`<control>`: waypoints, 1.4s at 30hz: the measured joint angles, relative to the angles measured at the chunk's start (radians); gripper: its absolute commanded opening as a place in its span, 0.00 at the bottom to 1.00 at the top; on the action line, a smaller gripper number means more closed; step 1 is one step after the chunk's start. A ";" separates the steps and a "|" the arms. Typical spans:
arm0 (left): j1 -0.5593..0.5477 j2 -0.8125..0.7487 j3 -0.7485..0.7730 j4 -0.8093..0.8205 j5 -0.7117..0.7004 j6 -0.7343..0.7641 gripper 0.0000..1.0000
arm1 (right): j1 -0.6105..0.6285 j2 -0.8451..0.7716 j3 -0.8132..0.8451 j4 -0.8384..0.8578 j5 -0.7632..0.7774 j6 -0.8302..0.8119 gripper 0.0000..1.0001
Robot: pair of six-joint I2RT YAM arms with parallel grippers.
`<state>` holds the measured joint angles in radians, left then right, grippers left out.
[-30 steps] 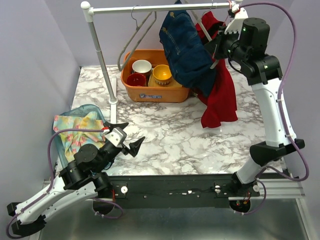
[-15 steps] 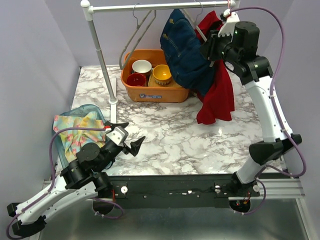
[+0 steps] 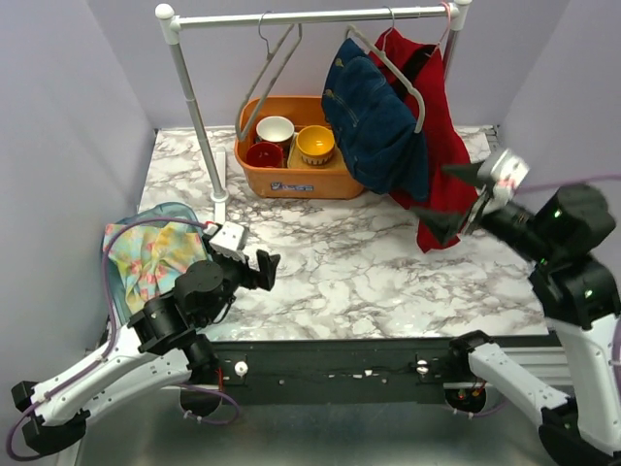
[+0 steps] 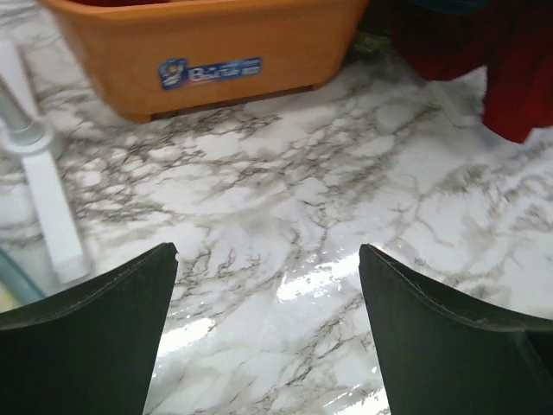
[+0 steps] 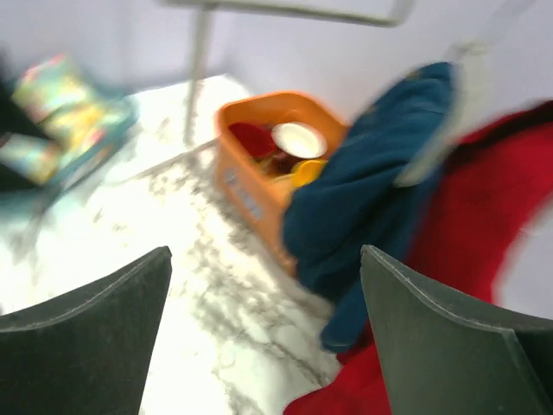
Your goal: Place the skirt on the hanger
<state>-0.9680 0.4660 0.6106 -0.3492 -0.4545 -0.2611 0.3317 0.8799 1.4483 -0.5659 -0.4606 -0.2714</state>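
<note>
The blue denim skirt [image 3: 374,121] is draped over a pale hanger [image 3: 393,68] that hangs from the rail [image 3: 310,15]. A red garment [image 3: 437,146] hangs just behind it. My right gripper [image 3: 439,196] is open in the air right of the skirt's lower edge, holding nothing. Its blurred wrist view shows the skirt [image 5: 371,199], the red garment [image 5: 484,259] and empty space in the right gripper [image 5: 263,259]. My left gripper [image 3: 254,264] is open well above the marble near the front left. The left gripper [image 4: 268,259] frames bare tabletop.
An orange tub [image 3: 291,175] of bowls stands at the back under the rail, also the orange tub [image 4: 207,52]. One empty hanger hangs left of the skirt. The rack post [image 3: 199,116] stands back left. A teal basket [image 3: 179,211] of patterned cloth sits front left.
My right gripper opened, let go near the rail and swung down and right, away from the clothes. The skirt and red garment settled hanging. The left arm shifted slightly.
</note>
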 measured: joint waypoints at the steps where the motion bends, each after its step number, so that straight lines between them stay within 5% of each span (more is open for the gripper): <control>1: 0.000 0.014 0.019 -0.031 -0.041 -0.044 0.93 | 0.000 -0.056 -0.075 -0.003 -0.076 -0.044 0.95; 5: 0.005 0.111 0.124 -0.160 -0.223 -0.199 0.88 | 0.001 -0.135 -0.415 -0.019 -0.375 -0.198 0.95; 9: 0.081 0.209 0.167 -0.214 -0.300 -0.256 0.85 | 0.000 -0.084 -0.658 -0.050 -0.496 -0.252 0.95; 15: 0.601 0.283 0.069 -0.152 -0.144 -0.302 0.77 | 0.000 -0.109 -0.674 -0.040 -0.559 -0.257 0.95; 21: 0.910 0.396 0.013 -0.034 0.057 -0.350 0.74 | 0.000 -0.115 -0.674 -0.026 -0.558 -0.257 0.95; 25: 0.974 0.529 0.013 0.037 0.161 -0.349 0.62 | 0.000 -0.115 -0.674 -0.024 -0.558 -0.257 0.95; 35: 1.030 0.575 0.017 0.078 0.224 -0.333 0.02 | 0.000 -0.113 -0.674 -0.019 -0.558 -0.257 0.95; 42: 1.032 0.428 0.068 0.024 0.215 -0.304 0.00 | 0.000 -0.115 -0.674 -0.019 -0.558 -0.257 0.95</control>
<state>0.0635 0.8936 0.6788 -0.3256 -0.2398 -0.5655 0.3317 0.7647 0.7742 -0.5850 -1.0187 -0.5282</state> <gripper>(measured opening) 0.009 0.951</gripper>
